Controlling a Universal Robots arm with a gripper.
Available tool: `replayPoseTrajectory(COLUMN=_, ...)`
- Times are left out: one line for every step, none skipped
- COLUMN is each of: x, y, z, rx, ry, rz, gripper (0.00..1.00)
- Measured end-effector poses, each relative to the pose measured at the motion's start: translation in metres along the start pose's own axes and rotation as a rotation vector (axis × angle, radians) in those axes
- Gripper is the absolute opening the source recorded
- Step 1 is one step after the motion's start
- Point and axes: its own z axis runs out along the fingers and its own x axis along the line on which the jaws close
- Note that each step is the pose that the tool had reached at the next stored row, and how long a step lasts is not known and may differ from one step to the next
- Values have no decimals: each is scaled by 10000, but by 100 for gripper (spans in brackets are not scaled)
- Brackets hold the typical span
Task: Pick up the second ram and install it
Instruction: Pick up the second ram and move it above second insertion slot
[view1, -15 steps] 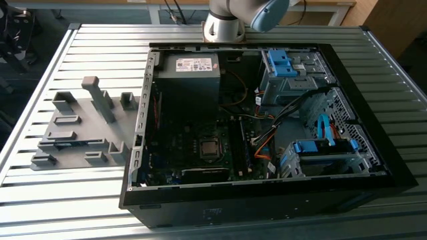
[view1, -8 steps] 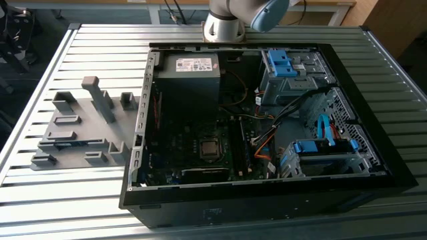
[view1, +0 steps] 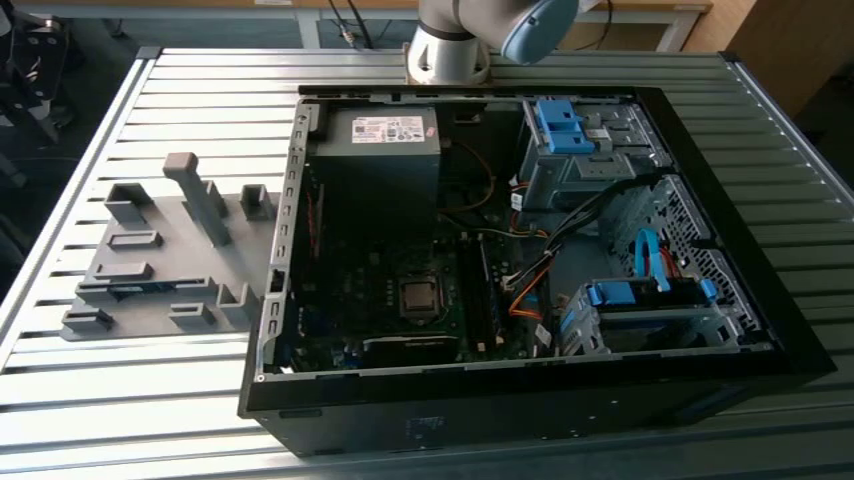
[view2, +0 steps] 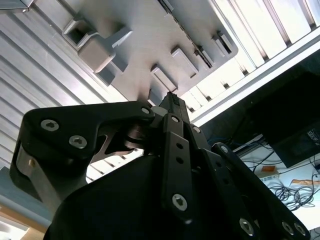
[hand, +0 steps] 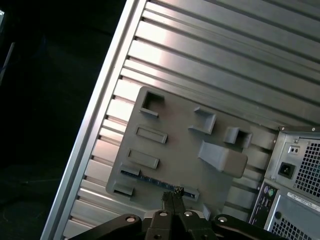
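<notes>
On the grey tray (hand: 172, 145) lies one ram (hand: 152, 179), gripper (hand: 172, 193) closed above.

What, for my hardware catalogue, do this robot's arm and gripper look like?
The arm is silver-grey metal with a pale blue joint cap. The gripper is matte black: angular linkage bars studded with silver screws, tapering to slim tips.

Second ram (hand: 150, 178): thin blue-green stick, seated in grey tray (hand: 175, 145).
</notes>
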Motion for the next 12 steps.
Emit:
replayPoseTrajectory(x=1, y=0, z=0, rx=-1, ry=0, rz=-22, gripper=11)
replayPoseTrajectory(x=1, y=0, z=0, rx=-1, ry=1, rz=-44, gripper=11)
replayPoseTrajectory(x=1, y=0, z=0, rx=-2, ry=2, rz=-65, gripper=11)
replayPoseTrajectory(x=1, y=0, z=0, rx=-2, ry=2, rz=-87, gripper=11)
replayPoseTrajectory(x=2, y=0, z=0, rx=-3, ry=4, rz=-131, gripper=11)
replayPoseTrajectory(x=2, y=0, z=0, rx=-4, ry=5, rz=-153, gripper=11)
replayPoseTrajectory(x=2, y=0, z=0, rx=-5, ry=6, rz=-200, gripper=11)
replayPoseTrajectory(x=3, y=0, z=0, rx=-6, ry=6, rz=-223, gripper=11)
replayPoseTrajectory(x=3, y=0, z=0, rx=-6, ry=8, rz=-245, gripper=11)
replayPoseTrajectory(x=4, y=0, z=0, rx=-7, ry=9, rz=-267, gripper=11)
replayPoseTrajectory(x=5, y=1, z=0, rx=-8, ry=9, rz=-311, gripper=11)
replayPoseTrajectory(x=5, y=1, z=0, rx=-8, ry=11, rz=-334, gripper=11)
